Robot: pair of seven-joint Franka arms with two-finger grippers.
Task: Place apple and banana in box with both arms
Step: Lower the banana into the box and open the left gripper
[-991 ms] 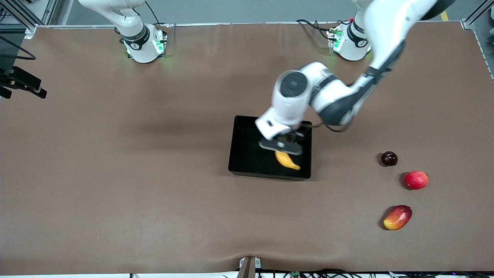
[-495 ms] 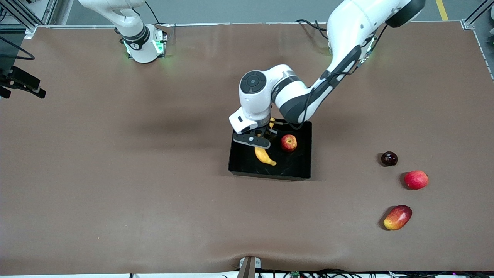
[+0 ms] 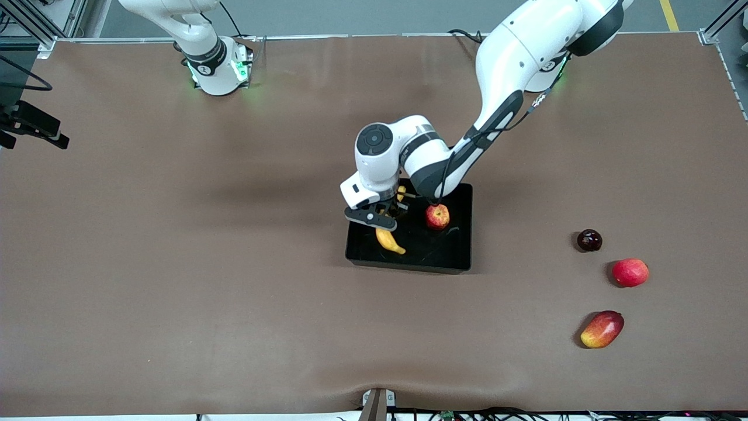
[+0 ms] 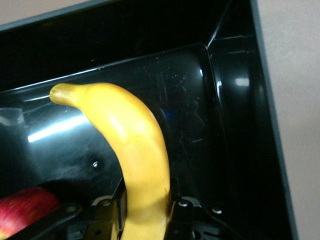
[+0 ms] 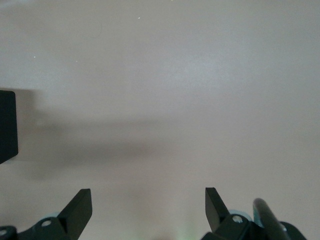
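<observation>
Moved since 0.5 s ago: left arm swung a bit toward right arm's end of the box [image 3: 461, 234], banana [image 3: 390, 240] carried along w/ it; apple [image 3: 437, 216] same spot.
Banana: clamped by left end effector [image 3: 387, 215], fingers [image 4: 111, 216] pinching its middle. Free tip slopes down over box floor, toward the wall on the front camera's side. Can't tell if tip touches floor yet.
Why held so: gripped near the middle, so both ends stick out past the fingers and it prob. lies flat once let go.
Apple: already in box, on the floor toward left arm's end, apart from banana; red edge also shows in left wrist view [image 4: 22, 207].
Left arm pose: reaches from its base across desk [image 3: 175, 263], elbow high, forearm bent down, wrist roughly vertical over box's corner.
Right end effector [image 5: 145, 210]: fingers spread wide, holding nothing, over bare desk; at left edge of front view. Right arm waits.
Stage: banana drop-off, apple half looks done. Next prob. lower a touch, then open.
Risk: banana close to the low wall, could rest on rim if released too near it.
Other fruit: mango [image 3: 602, 329], plain red fruit [image 3: 630, 272], dark small fruit [image 3: 589, 240] on desk toward left arm's end, well apart from box, not needed.
</observation>
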